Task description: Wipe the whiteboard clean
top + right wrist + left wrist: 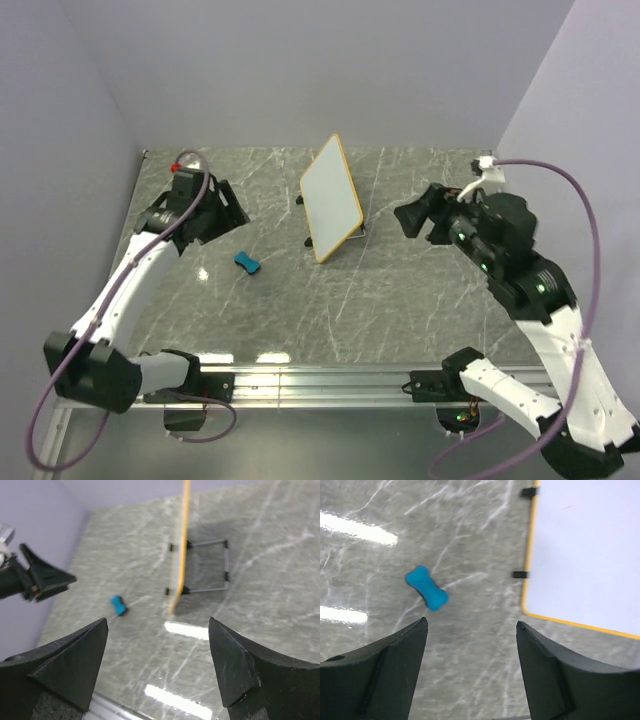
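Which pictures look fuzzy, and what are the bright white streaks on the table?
Left wrist view: the blue eraser looks soft, and light glare streaks the table. Right wrist view: blurry overall, glare low down. Top view: sharpest, small reflections only.

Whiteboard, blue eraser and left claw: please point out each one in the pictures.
whiteboard (331,197), top external view, centre of its white face.
blue eraser (426,588), left wrist view, its narrow middle.
left claw (471,621), left wrist view, gap midway between fingertips.

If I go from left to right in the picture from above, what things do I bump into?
The left gripper, jaws open → blue eraser → whiteboard → right gripper, jaws open.
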Robot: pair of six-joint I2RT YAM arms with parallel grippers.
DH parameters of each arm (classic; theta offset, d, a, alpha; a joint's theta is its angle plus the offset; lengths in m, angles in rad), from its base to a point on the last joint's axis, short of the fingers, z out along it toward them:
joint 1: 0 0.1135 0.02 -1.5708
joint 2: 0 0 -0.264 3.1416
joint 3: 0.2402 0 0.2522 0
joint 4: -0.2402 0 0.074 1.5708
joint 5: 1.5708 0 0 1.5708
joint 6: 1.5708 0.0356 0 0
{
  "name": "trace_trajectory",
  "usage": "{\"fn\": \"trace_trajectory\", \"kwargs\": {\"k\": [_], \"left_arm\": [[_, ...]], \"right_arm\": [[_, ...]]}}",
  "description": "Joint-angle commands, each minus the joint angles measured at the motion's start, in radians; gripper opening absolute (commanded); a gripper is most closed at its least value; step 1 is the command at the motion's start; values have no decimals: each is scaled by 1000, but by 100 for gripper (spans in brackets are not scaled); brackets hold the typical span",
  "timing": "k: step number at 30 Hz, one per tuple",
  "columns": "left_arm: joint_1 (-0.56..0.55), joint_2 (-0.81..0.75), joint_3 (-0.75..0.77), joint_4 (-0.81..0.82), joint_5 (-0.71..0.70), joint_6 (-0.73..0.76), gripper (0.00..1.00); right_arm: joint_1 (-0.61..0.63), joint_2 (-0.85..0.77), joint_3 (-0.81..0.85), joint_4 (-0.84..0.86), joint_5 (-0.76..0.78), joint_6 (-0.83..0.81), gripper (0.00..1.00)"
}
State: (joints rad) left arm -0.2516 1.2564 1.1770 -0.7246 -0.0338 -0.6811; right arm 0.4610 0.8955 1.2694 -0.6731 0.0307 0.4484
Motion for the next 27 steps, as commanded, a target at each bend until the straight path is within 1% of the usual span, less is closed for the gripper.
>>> {"fn": "trace_trajectory", "kwargs": {"k": [1, 4, 5, 7, 8, 10, 11, 14, 22, 26, 27], "left_arm": [[-6, -87, 42, -38, 69, -75, 77], [-8, -144, 94, -73, 63, -90, 79], [-8, -147, 145, -88, 55, -87, 79], [-8, -134, 205, -154, 37, -69, 78], [-8, -124, 264, -180, 37, -61, 78], [-9, -97, 318, -243, 23, -43, 77], [-8, -91, 363, -255, 6, -38, 77], [-8, -94, 413, -282, 5, -32, 77], [-8, -121, 423, -294, 12, -14, 78], [-9, -153, 403, -231, -9, 1, 79], [-11, -156, 403, -217, -43, 12, 80]], "right_arm": [[-1, -50, -33, 11, -112, 7, 88], [-1, -118, -96, 1, -178, 19, 88], [-1, -136, -125, -6, -186, 29, 88], [-2, -191, -148, -22, -184, 35, 89], [-1, -211, -172, -26, -190, 36, 89], [-2, -269, -202, -36, -213, 32, 90], [-1, -288, -228, -46, -216, 30, 91], [-1, -361, -261, -89, -212, 27, 91], [-1, -489, -318, -216, -175, 30, 91], [-1, -550, -334, -290, -170, 24, 91], [-2, -561, -343, -295, -167, 23, 91]]}}
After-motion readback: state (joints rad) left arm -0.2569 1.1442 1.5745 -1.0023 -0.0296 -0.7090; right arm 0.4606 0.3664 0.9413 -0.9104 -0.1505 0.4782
